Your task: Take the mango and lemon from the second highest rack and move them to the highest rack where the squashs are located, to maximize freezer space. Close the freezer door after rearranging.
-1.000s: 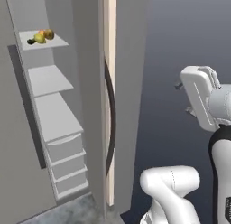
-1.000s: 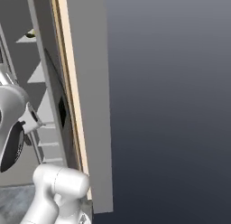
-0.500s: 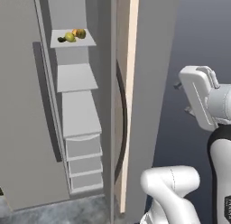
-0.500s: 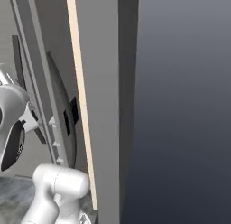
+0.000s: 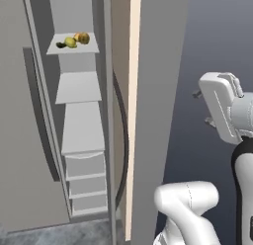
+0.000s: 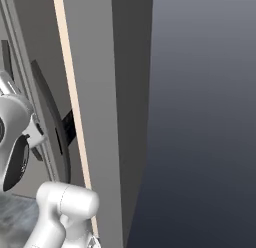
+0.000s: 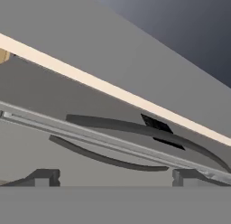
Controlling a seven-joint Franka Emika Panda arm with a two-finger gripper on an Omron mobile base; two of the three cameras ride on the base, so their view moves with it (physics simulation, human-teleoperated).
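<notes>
Three pieces of fruit show on the highest rack (image 5: 54, 50) in the left base view: the orange mango (image 5: 82, 38), a larger brownish-green round one and, just beside the mango, a yellow-green fruit (image 5: 70, 42) too small to identify as lemon or squash. A small dark item lies at that fruit's other side. The second highest rack (image 5: 76, 89) sits directly below. Judged from this layout, the transfer is finished or nearly so, and the step that remains is closing the freezer door (image 5: 158, 91). The door stands ajar, turned almost edge-on to the base, with its grey edge strip (image 5: 132, 115) running vertically from top to bottom of the left base view. Its long axis is therefore upright. The dark curved handle (image 5: 123, 140) lies just right of that strip, on the side away from the cabinet. The hand (image 7: 115, 179) hangs to the right of the door in the left base view, well apart from it and about level with the handle's upper half. Its fingertips (image 7: 45, 177) are spread wide with nothing between them. In the hand view the edge strip and handle (image 7: 149, 130) cross the picture as a slanted band ahead of the fingertips. The hand camera thus faces the door's edge and is rolled relative to the door's upright axis. The next move probably calls for a leftward sweep, pressing the door's handle-bearing face toward the cabinet.
</notes>
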